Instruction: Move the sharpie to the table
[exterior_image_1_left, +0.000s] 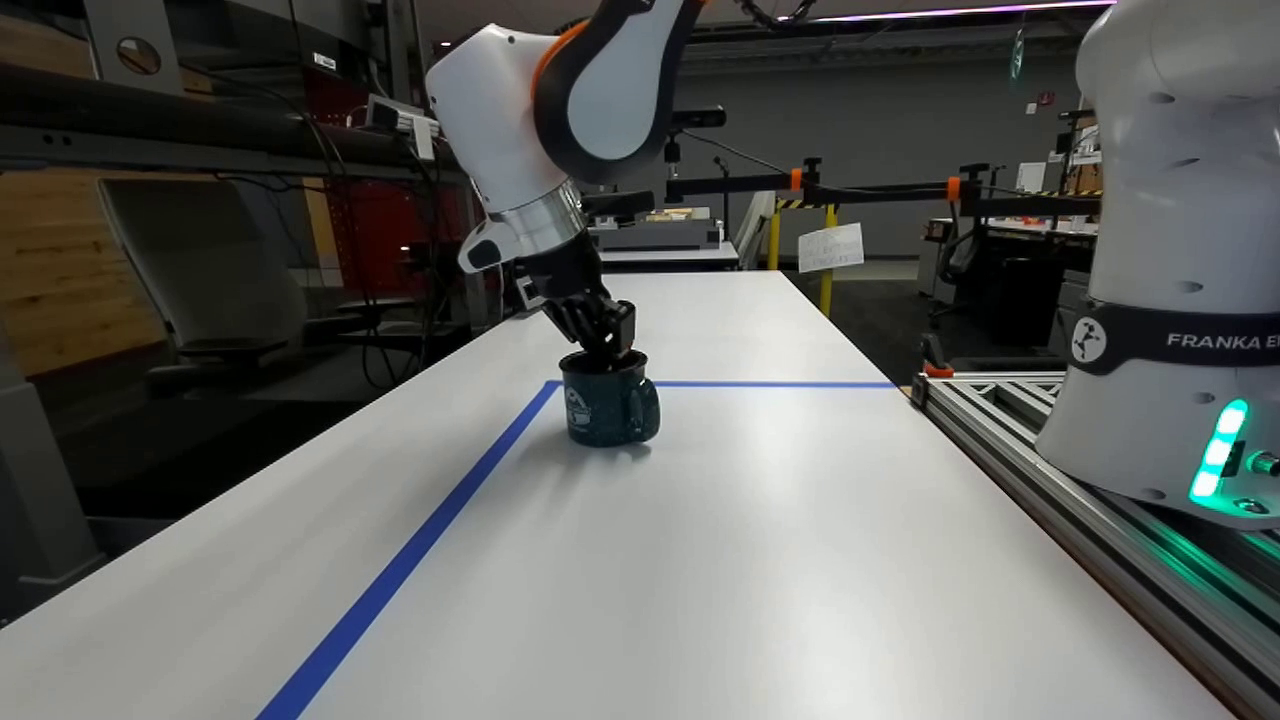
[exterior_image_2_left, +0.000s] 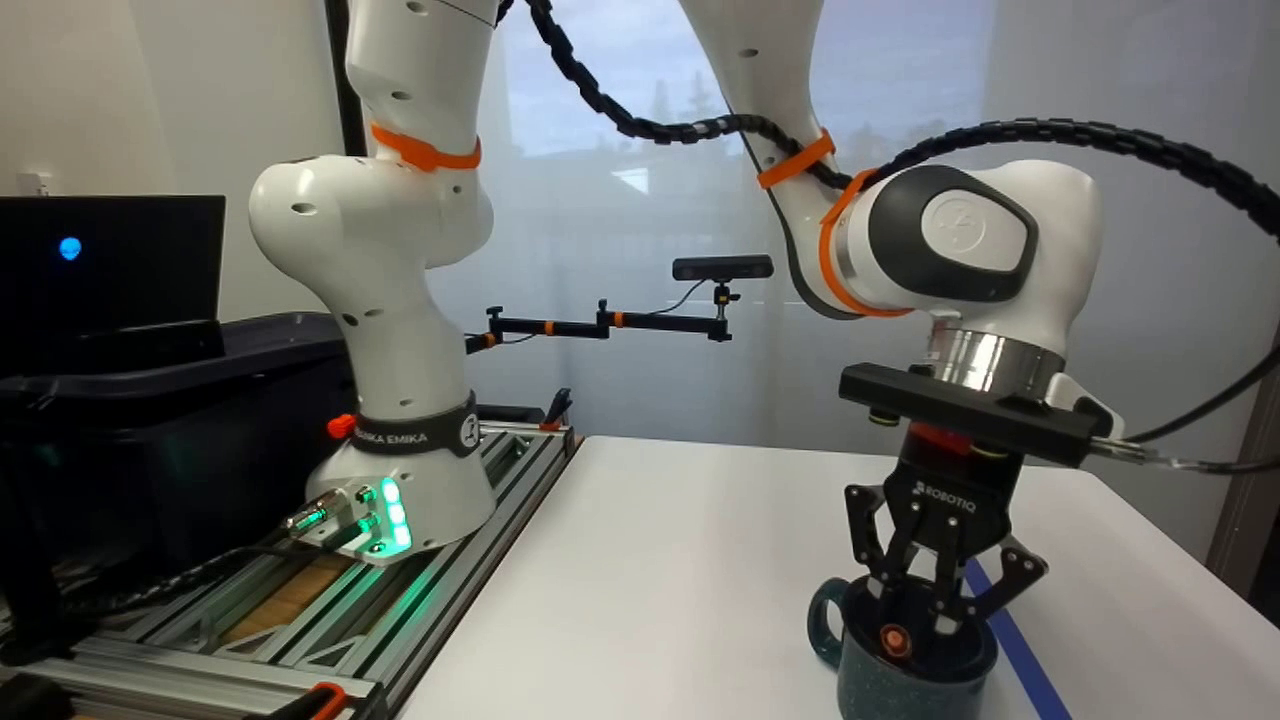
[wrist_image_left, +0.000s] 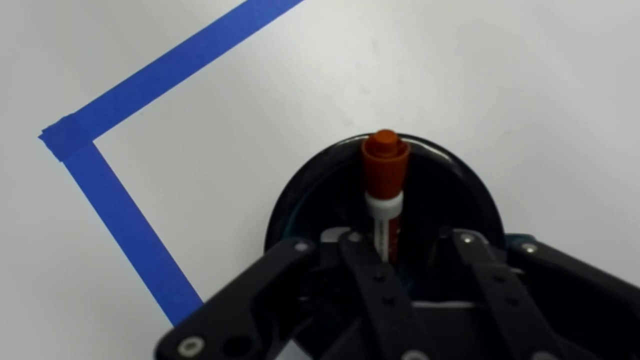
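Slim white orange-capped marker pen (wrist_image_left: 385, 202) leans in round speckled dark-teal mug (exterior_image_1_left: 602, 410), midway between long edges of flat white worktop (exterior_image_1_left: 760, 570). Black metal gripper (wrist_image_left: 401, 237) spread partway, pen between jaws, not held. Likely grabbing step; next: squeeze, lift out, lay down.

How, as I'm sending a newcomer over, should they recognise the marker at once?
Find the white table, then the dark mug near the blue tape. The marker sits inside it. Its orange-red cap sets it apart from the mug and open black jaws.
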